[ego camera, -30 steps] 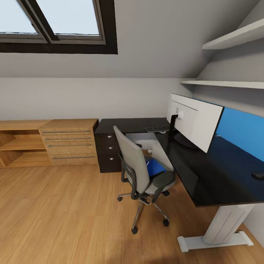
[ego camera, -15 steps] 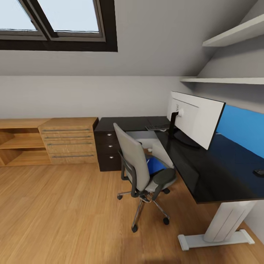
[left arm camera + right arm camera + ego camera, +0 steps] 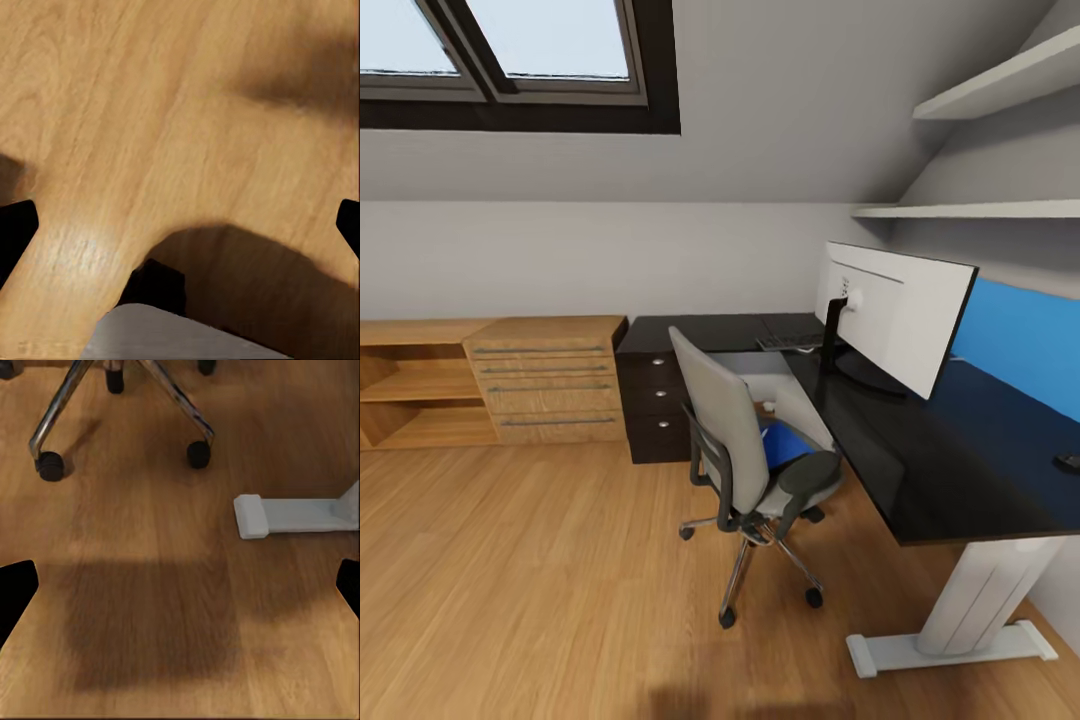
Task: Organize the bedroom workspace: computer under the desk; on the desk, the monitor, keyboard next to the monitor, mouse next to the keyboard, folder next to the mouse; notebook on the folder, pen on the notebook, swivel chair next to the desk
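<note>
The black L-shaped desk [image 3: 960,470] runs along the right wall. On it stands the monitor [image 3: 900,315], its white back toward me, with the keyboard [image 3: 790,343] beyond it and the mouse [image 3: 1068,462] at the far right edge. The grey swivel chair [image 3: 732,430] is pulled up to the desk, and the blue folder [image 3: 788,445] lies on its seat. A light grey box, apparently the computer [image 3: 765,385], sits under the desk. The notebook and pen are out of view. My left gripper [image 3: 180,225] and right gripper [image 3: 180,585] both hang open over the wooden floor.
A light wooden drawer cabinet [image 3: 545,385] and open shelving [image 3: 410,390] line the back wall left of the desk. The desk's white foot [image 3: 292,516] and the chair's wheels [image 3: 199,454] lie ahead of my right gripper. A blue wall panel [image 3: 1025,350] backs the desk.
The whole head view has shifted a little, so the camera has sunk or tipped down slightly. The chair and the things on the desk have not moved.
</note>
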Robot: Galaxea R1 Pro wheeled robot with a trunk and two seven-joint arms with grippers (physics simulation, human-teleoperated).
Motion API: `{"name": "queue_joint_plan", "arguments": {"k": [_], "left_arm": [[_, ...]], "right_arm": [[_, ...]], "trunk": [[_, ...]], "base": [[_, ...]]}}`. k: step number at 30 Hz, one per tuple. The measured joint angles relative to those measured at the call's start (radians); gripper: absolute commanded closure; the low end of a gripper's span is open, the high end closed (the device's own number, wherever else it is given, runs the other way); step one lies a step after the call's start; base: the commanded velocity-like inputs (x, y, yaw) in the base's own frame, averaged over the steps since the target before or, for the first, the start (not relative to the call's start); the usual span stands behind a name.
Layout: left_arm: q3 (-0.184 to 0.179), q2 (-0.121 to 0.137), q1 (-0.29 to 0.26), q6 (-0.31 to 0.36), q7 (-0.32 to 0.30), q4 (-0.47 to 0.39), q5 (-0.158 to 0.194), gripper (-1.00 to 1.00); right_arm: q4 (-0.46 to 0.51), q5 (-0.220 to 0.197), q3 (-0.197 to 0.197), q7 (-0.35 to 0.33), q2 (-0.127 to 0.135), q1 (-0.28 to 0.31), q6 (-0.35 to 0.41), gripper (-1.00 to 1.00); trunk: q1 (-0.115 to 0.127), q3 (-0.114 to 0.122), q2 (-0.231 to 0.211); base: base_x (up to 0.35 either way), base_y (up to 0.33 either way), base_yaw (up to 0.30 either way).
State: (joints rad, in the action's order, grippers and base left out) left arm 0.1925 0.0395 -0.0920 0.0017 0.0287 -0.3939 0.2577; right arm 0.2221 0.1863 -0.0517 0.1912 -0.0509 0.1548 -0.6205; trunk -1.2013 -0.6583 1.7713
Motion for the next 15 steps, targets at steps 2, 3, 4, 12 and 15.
{"name": "queue_joint_plan", "arguments": {"k": [2,3,4,12,15], "left_arm": [[-0.001,-0.022,-0.003,0.155,0.042,-0.208,-0.025,-1.00],[-0.001,-0.030,-0.003,0.182,0.052,-0.238,-0.028,-1.00],[-0.007,-0.054,-0.008,0.245,0.077,-0.305,-0.035,-1.00],[-0.011,-0.077,-0.012,0.286,0.095,-0.316,-0.042,-1.00],[-0.013,-0.081,-0.013,0.286,0.093,-0.300,-0.046,-1.00]], "right_arm": [[0.067,-0.006,-0.002,-0.001,-0.004,0.000,-0.001,-1.00],[0.075,-0.008,-0.002,-0.001,-0.004,0.000,-0.002,-1.00],[0.082,-0.009,-0.002,0.000,-0.006,0.001,-0.006,-1.00],[0.072,-0.012,-0.013,0.007,0.014,0.001,-0.004,-1.00],[0.072,-0.008,-0.017,0.004,0.030,0.001,-0.009,-1.00]], "trunk": [[-0.008,-0.006,0.014],[-0.011,-0.009,0.021],[-0.015,-0.012,0.028],[-0.046,-0.038,0.084],[-0.057,-0.047,0.105]], "base": [[0.000,0.000,0.000],[0.000,0.000,0.000],[0.000,0.000,0.000],[0.000,0.000,0.000],[0.000,0.000,0.000]]}}
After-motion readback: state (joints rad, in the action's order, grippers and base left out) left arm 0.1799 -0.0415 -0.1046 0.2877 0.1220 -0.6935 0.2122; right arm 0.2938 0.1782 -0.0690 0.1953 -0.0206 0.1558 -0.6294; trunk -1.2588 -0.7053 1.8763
